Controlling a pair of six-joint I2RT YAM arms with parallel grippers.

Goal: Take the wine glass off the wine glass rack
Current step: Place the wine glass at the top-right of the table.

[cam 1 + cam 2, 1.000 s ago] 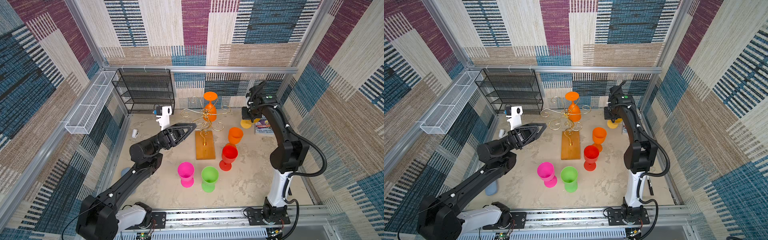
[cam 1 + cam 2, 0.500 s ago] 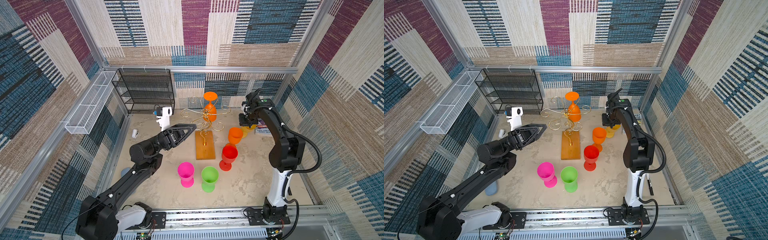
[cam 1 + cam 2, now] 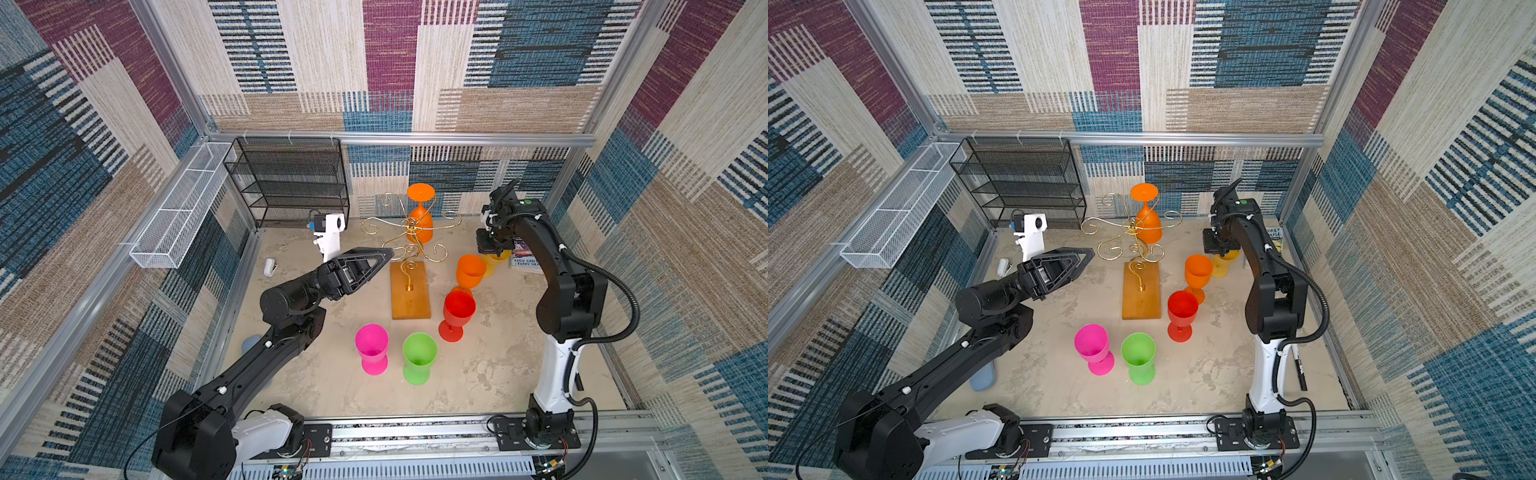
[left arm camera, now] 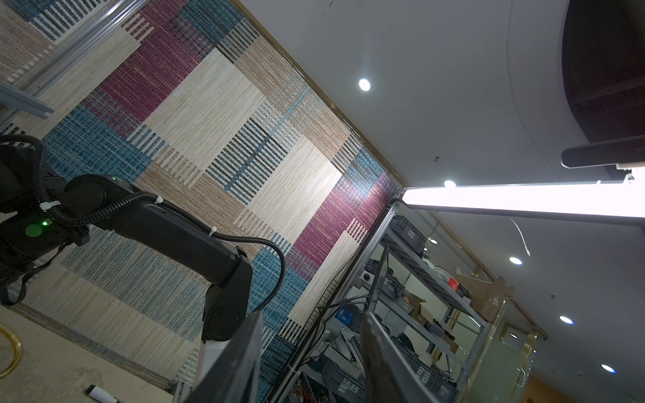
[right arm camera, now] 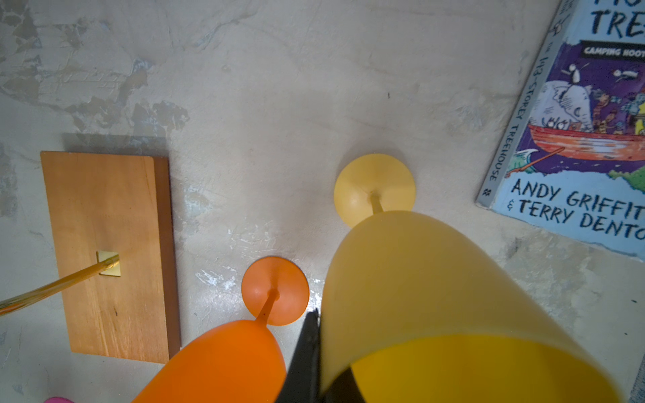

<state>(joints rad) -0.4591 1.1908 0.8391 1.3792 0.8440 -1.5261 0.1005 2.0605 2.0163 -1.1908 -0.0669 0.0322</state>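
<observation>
The wine glass rack (image 3: 409, 291) (image 3: 1141, 291), gold scroll wire on a wooden base (image 5: 104, 251), stands mid-table. An orange wine glass (image 3: 419, 222) (image 3: 1148, 226) hangs upside down on a back arm. My right gripper (image 3: 492, 249) (image 3: 1217, 249) (image 5: 321, 363) is shut on the rim of a yellow wine glass (image 3: 498, 262) (image 5: 419, 279), one finger outside the wall and one inside. That glass's foot rests on the table, right of the rack. My left gripper (image 3: 387, 253) (image 3: 1090, 252) (image 4: 312, 317) hovers open and empty just left of the rack's arms.
Upright glasses stand around the rack's base: orange (image 3: 471, 270) (image 5: 223, 363) touching-close to the yellow one, red (image 3: 458, 309), pink (image 3: 371, 343), green (image 3: 419, 353). A book (image 3: 525, 257) (image 5: 586, 122) lies at the right wall. Black mesh shelf (image 3: 291, 183), white wire basket (image 3: 178, 208) and a white device (image 3: 330, 237) are at the back left.
My right arm has brought the yellow glass down and slightly forward, setting it beside the upright orange glass. The left arm has stayed almost still.
</observation>
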